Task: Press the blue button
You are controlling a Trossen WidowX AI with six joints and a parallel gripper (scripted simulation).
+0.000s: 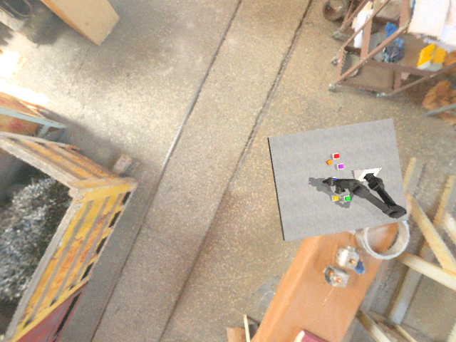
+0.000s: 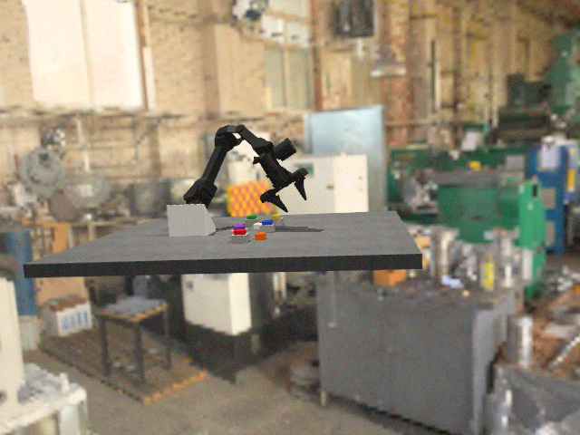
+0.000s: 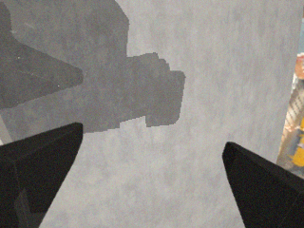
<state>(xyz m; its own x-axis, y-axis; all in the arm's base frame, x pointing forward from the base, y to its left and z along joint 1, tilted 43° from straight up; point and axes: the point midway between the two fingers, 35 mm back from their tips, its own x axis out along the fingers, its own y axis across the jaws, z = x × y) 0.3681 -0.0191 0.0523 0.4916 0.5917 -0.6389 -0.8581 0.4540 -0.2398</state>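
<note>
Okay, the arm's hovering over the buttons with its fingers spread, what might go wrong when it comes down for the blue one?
1. The gripper is open and empty; spread fingertips may straddle the blue button or clip a neighbour.
2. The yellow button, green button and orange block sit close by, so a small offset could hit one.
3. The wrist view shows only bare table, so it gives no alignment cue.

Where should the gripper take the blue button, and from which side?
Take it on the flat cap of the blue button, coming from straight above. It sits low on a white base, so there is little to pinch, and a downward push with one fingertip probably suits it best. The gripper hangs open and empty above it. The yellow button and orange block stand close, so avoid coming in sideways.
</note>
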